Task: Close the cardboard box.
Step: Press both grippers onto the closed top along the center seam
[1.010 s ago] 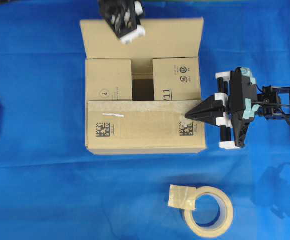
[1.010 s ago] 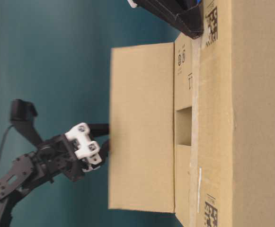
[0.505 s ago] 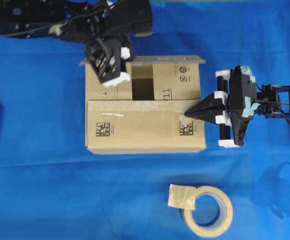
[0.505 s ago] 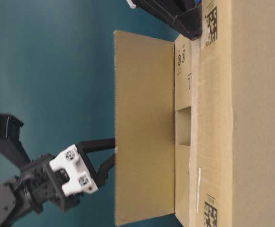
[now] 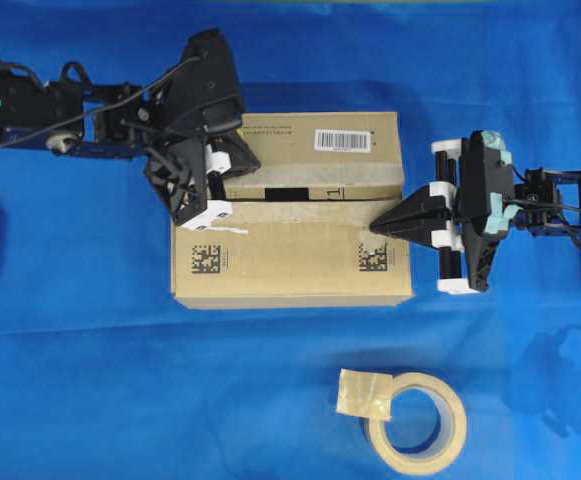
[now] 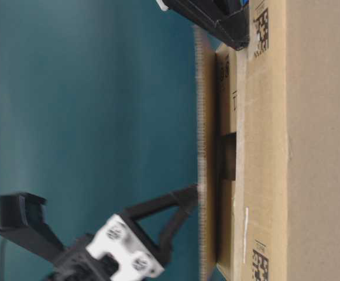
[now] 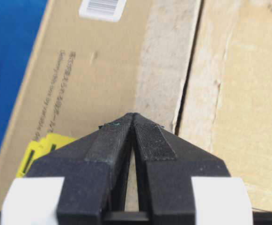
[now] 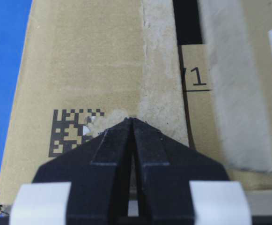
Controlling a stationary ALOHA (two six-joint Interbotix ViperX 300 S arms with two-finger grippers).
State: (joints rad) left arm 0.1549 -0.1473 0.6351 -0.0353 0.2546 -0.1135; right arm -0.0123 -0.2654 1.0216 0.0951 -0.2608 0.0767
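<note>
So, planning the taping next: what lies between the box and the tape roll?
Only bare blue cloth separates the box from the tape roll, as the overhead view shows.

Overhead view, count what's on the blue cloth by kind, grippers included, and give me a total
Cardboard box: 1
Tape roll: 1
Grippers: 2, the left gripper and the right gripper, both shut
Total: 4
</note>
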